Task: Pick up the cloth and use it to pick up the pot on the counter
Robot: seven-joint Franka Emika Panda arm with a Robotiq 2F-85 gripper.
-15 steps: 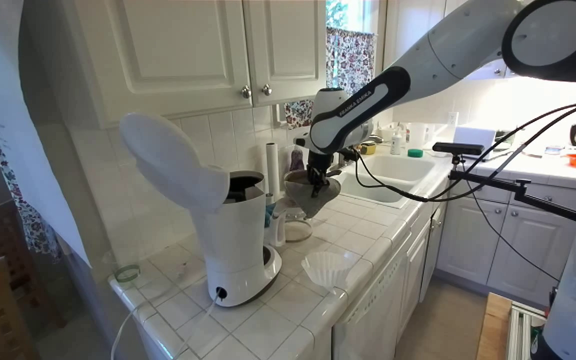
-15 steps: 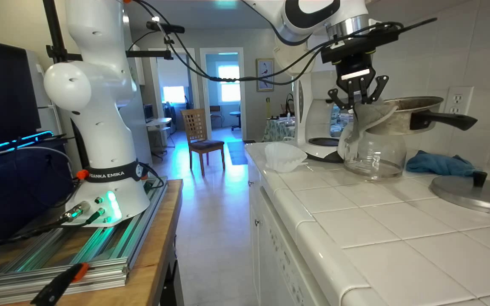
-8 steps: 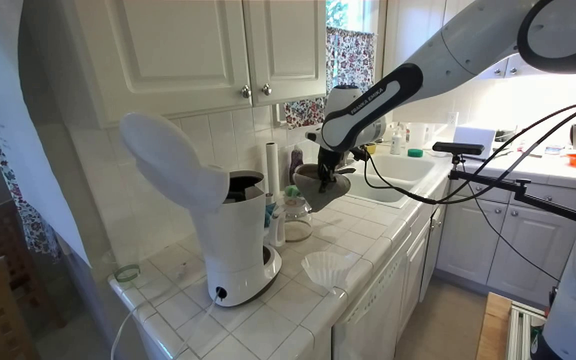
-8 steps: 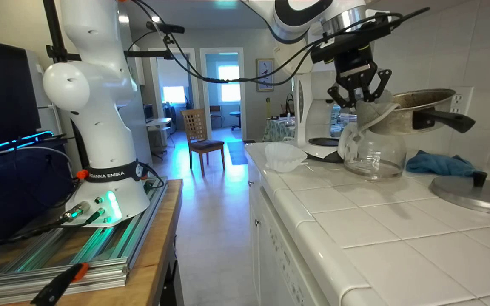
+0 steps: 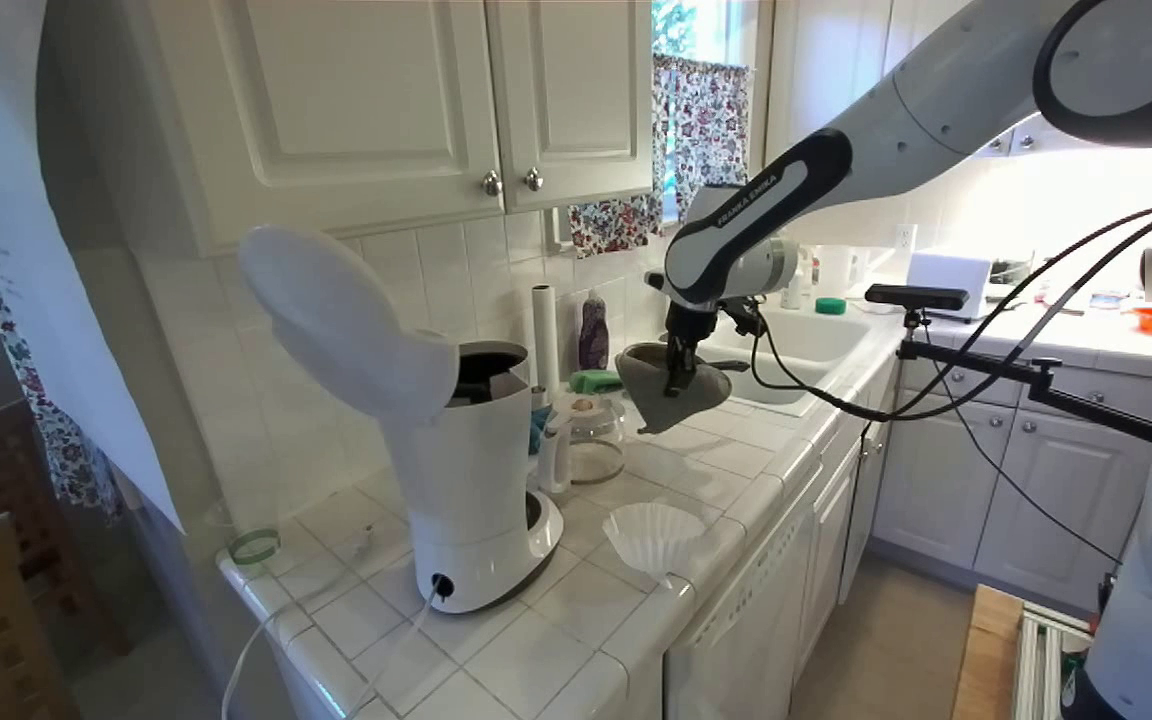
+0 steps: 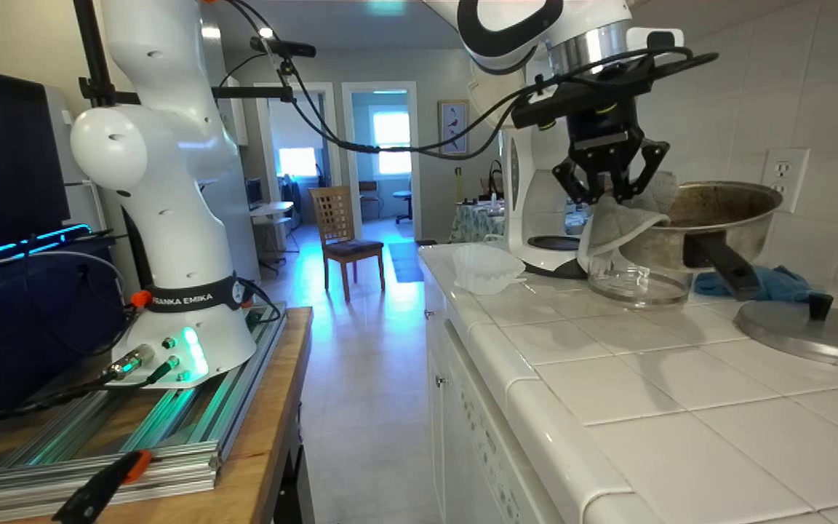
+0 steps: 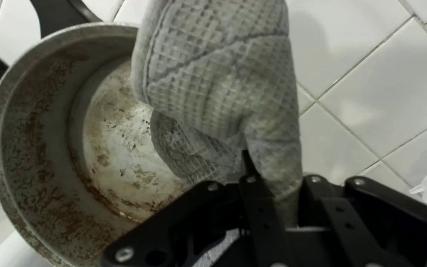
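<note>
pinching a limp grey cloth (image 7: 221, 81), the gripper (image 6: 609, 193) hangs over the counter (image 6: 739, 437), jaws clenched on the fabric. the cloth drapes across one side of the pot (image 7: 102, 148), with a flap of it down inside, and in both exterior views the pot hangs up off the counter along with it. whether the jaws reach the rim as well i can't tell; the fabric covers that spot. brown stains mark the pot's inside, and its black handle (image 6: 726, 266) sticks out, slanting downward in an exterior view.

on the counter nearby, a round lid (image 6: 790, 336) lies flat, knob up, and a blue rag (image 6: 786, 284) sits bunched a little behind it. a glass carafe (image 6: 641, 287) stands there too, partly hidden by the pot from that side. toward the front edge is a white paper filter (image 6: 488, 269), apart from the rest. just past the carafe, the white machine (image 5: 471, 470) stands with its top tipped up.

farther along, a purple bottle (image 5: 593, 335) is upright near a white tube (image 5: 544, 340) by the tiled wall (image 5: 476, 270), with the sink (image 5: 826, 340) beyond and a flowered curtain (image 5: 701, 120) higher up. farthest off, a wooden chair (image 6: 352, 247) is on the shiny floor (image 6: 361, 378), and a framed picture (image 6: 453, 127) hangs farther back.
</note>
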